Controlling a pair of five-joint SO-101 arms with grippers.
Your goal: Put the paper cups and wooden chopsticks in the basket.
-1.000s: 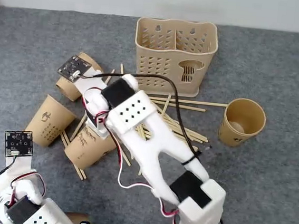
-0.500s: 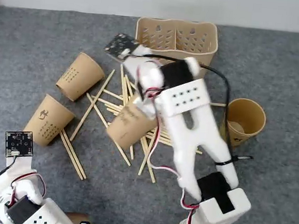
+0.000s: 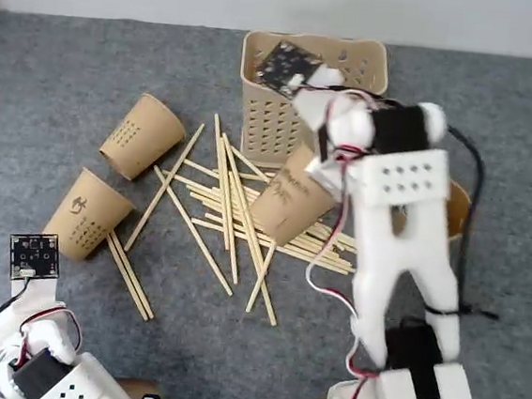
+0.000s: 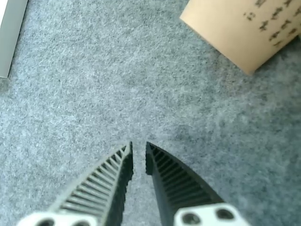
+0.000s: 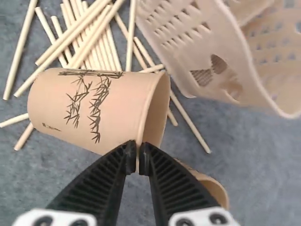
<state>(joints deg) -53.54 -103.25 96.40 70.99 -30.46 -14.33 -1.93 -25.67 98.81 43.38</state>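
My right gripper (image 5: 137, 143) is shut on the rim of a paper cup with a bamboo print (image 5: 94, 110), which lies on its side in the air. In the high view this cup (image 3: 289, 202) hangs just in front of the beige basket (image 3: 264, 124), over the scattered wooden chopsticks (image 3: 232, 206). Two more cups (image 3: 142, 136) (image 3: 87, 212) lie on their sides at the left. Another cup (image 3: 456, 204) stands at the right, mostly hidden behind the right arm. My left gripper (image 4: 138, 145) is slightly open and holds nothing, low over bare carpet short of a lying cup (image 4: 244, 28).
The grey carpet runs to a pale wall behind the basket. In the right wrist view the basket wall (image 5: 225, 61) is close beside the held cup, with chopsticks (image 5: 80, 33) below it. The left arm's wrist sits at the near left corner (image 3: 33, 366).
The right arm has lifted the bamboo-print cup from the left of the chopstick pile and carried it right and back, up to the basket's front. The left arm has kept still.
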